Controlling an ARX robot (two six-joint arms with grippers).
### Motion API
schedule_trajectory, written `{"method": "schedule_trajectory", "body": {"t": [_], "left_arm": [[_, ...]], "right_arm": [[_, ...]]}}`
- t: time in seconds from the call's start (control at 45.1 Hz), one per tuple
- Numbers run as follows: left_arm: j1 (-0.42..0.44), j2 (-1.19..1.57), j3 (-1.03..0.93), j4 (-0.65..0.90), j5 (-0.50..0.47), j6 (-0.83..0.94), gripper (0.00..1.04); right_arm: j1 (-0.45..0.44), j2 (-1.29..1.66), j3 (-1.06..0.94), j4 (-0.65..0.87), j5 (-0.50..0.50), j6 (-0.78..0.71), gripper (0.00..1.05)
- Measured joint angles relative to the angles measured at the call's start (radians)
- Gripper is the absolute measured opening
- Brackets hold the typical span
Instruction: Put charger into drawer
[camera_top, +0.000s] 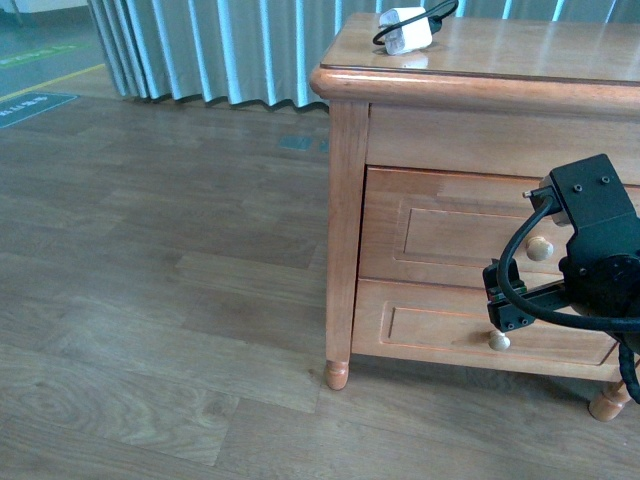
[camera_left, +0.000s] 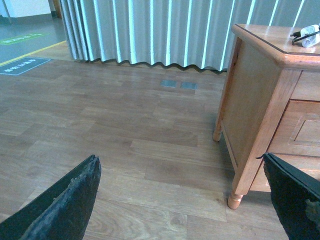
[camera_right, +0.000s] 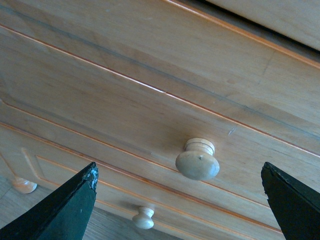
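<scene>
The charger (camera_top: 404, 30) lies on the cabinet (camera_top: 345, 200) top, near its front edge. The drawer (camera_top: 450, 225) is closed. The right gripper (camera_right: 178, 172), fingers spread, faces its knob (camera_right: 197, 160), seemingly not touching. Beside the cabinet, the left gripper (camera_left: 180, 160) gapes above the floor (camera_left: 125, 125).

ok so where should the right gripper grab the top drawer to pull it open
Probably the round pale knob on the upper drawer, closing on the narrow neck behind its wider cap, coming straight in from the front. It is the only part standing out from the flat face, and the open right gripper is lined up on it.
</scene>
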Motion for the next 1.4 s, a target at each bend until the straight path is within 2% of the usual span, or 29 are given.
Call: {"method": "schedule_trajectory", "body": {"t": [0.4, 0.577, 0.621, 0.71, 0.799, 0.91, 1.043, 1.11, 1.243, 1.398], "left_arm": [[0.000, 0.000, 0.000, 0.000, 0.000, 0.000, 0.99], [0.000, 0.000, 0.000, 0.000, 0.000, 0.000, 0.99], [0.000, 0.000, 0.000, 0.000, 0.000, 0.000, 0.99], [0.000, 0.000, 0.000, 0.000, 0.000, 0.000, 0.99], [0.000, 0.000, 0.000, 0.000, 0.000, 0.000, 0.99], [0.000, 0.000, 0.000, 0.000, 0.000, 0.000, 0.99], [0.000, 0.000, 0.000, 0.000, 0.000, 0.000, 0.99], [0.000, 0.000, 0.000, 0.000, 0.000, 0.000, 0.99], [0.000, 0.000, 0.000, 0.000, 0.000, 0.000, 0.99], [0.000, 0.000, 0.000, 0.000, 0.000, 0.000, 0.99]], "right_arm": [[-0.021, 0.068, 0.076, -0.013, 0.015, 0.027, 0.95], [-0.021, 0.069, 0.085, -0.013, 0.025, 0.044, 0.71], [-0.021, 0.069, 0.085, -0.013, 0.026, 0.050, 0.71], [-0.017, 0.069, 0.089, -0.013, 0.026, 0.051, 0.55], [-0.011, 0.069, 0.091, -0.014, 0.027, 0.053, 0.62], [-0.004, 0.069, 0.093, -0.014, 0.031, 0.056, 0.53], [0.001, 0.069, 0.095, -0.015, 0.035, 0.056, 0.54], [0.001, 0.069, 0.097, -0.015, 0.043, 0.056, 0.47], [-0.003, 0.069, 0.098, -0.014, 0.051, 0.056, 0.25], [-0.003, 0.069, 0.097, -0.014, 0.052, 0.055, 0.22]]}}
